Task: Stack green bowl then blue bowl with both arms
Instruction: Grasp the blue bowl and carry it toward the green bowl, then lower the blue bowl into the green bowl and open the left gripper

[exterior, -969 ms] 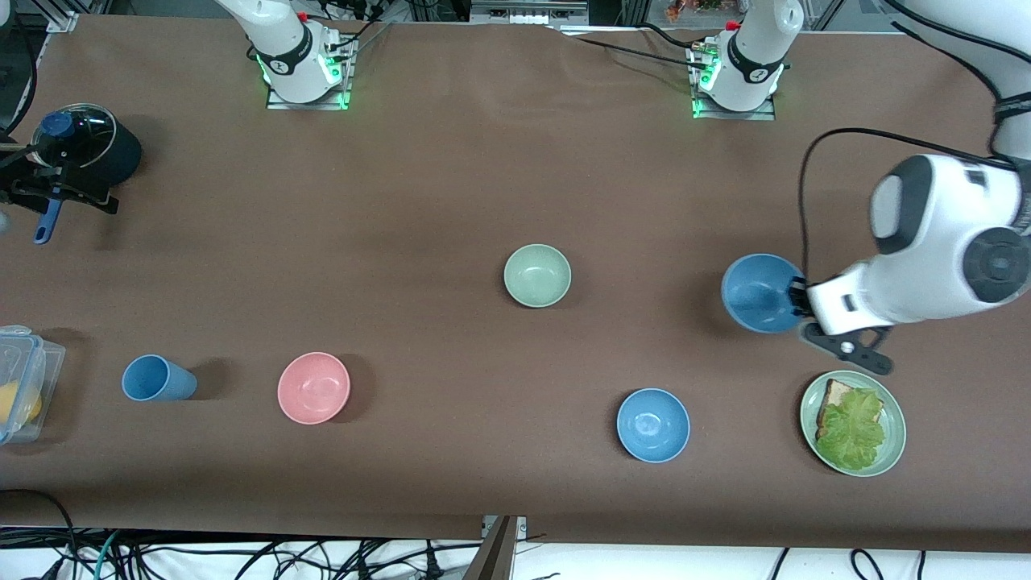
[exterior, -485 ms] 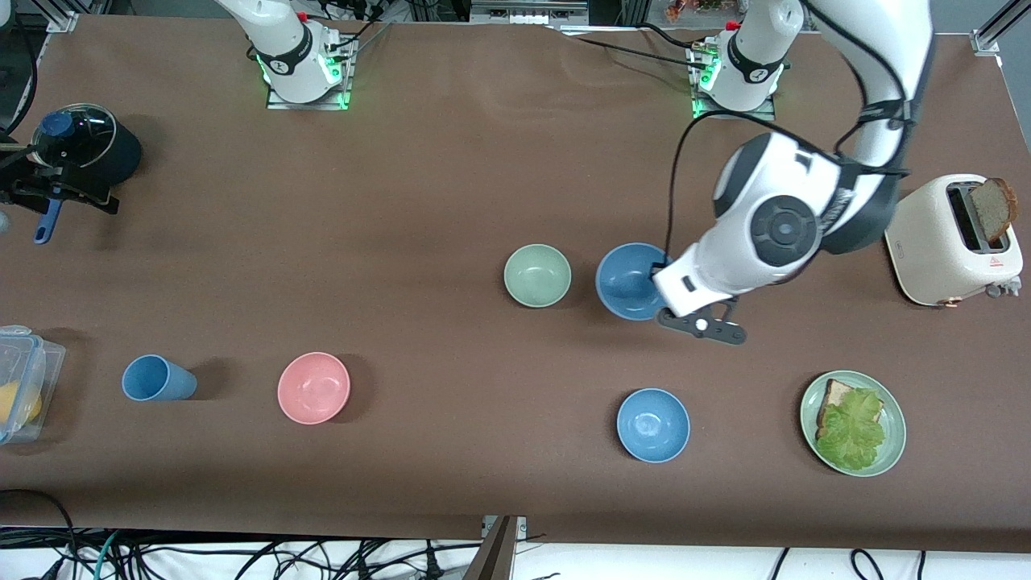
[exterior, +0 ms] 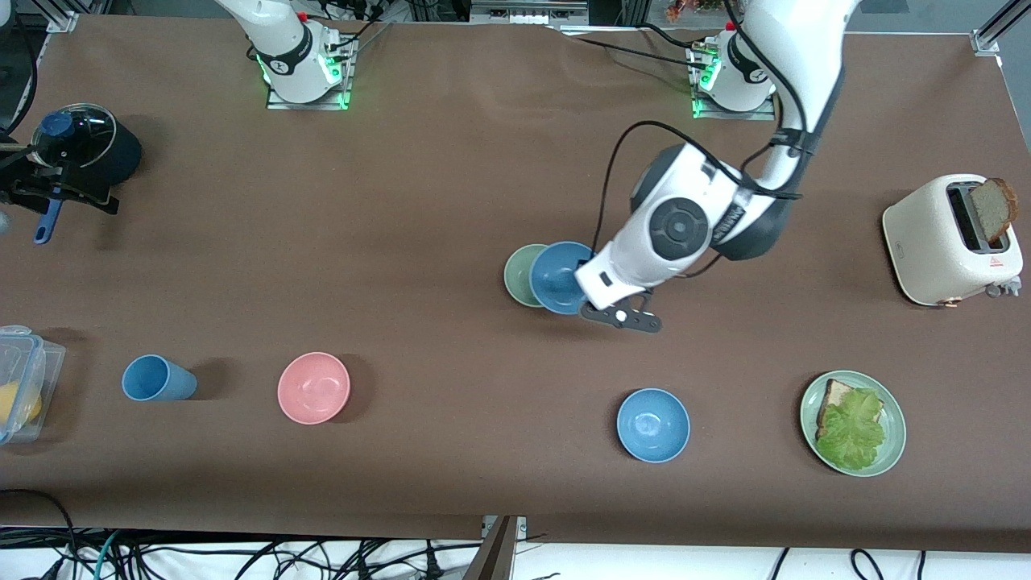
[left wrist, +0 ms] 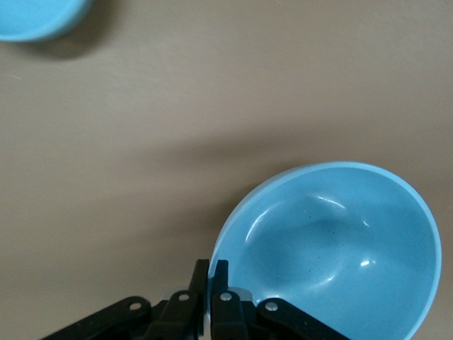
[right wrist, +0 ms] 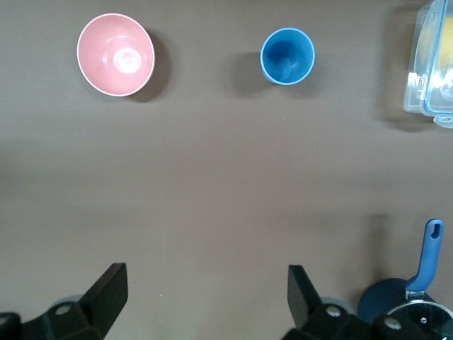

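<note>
Front view: I have the left hand [exterior: 581,283] clamped on the rim of the blue bowl [exterior: 557,276], carried in the air. A second ago it hung near the lettuce plate [exterior: 892,435]; now it overlaps the green bowl [exterior: 518,274], which sits mid-tabletop where it was. The overlap is partial, so I judge the bowl not yet centred for release. Also listed: a second blue bowl [exterior: 653,424] nearer the camera, pink bowl [exterior: 313,387], blue cup [exterior: 157,379], toaster [exterior: 950,239], lidded pot [exterior: 80,149], and a clear box [exterior: 22,379] at the right arm's end.

Left wrist view: the left hand [left wrist: 211,273] pinches the blue bowl [left wrist: 333,248] at its rim, fingers narrow, bare tabletop [left wrist: 177,142] beneath. The green bowl is not in this view.

Right wrist view: the right hand [right wrist: 205,290] stands wide and empty, waiting above the tabletop; pink bowl [right wrist: 115,54], blue cup [right wrist: 287,56] and pot [right wrist: 407,312] are visible.
</note>
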You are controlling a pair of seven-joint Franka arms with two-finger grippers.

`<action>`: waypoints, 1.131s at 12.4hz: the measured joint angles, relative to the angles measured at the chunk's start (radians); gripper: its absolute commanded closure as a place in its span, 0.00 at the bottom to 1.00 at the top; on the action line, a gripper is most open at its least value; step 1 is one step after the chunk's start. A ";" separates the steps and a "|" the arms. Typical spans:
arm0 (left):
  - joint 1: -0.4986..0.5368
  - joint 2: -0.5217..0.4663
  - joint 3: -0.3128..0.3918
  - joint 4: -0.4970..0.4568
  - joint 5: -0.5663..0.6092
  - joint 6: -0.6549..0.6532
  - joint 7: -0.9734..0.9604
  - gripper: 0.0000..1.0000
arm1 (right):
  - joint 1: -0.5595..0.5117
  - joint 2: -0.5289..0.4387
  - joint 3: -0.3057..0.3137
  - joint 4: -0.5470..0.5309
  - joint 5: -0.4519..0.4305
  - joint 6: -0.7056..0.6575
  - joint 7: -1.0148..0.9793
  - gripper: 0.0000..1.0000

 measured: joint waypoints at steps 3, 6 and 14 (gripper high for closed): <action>-0.059 0.022 0.002 -0.002 0.000 0.006 -0.031 1.00 | 0.000 0.000 0.000 0.000 0.000 0.000 0.000 0.00; -0.083 0.063 0.004 -0.017 0.036 0.050 -0.073 1.00 | 0.000 0.000 0.000 0.000 0.000 0.000 0.000 0.00; -0.096 0.106 0.005 -0.018 0.056 0.101 -0.101 1.00 | 0.000 0.000 0.000 0.000 0.000 0.000 0.000 0.00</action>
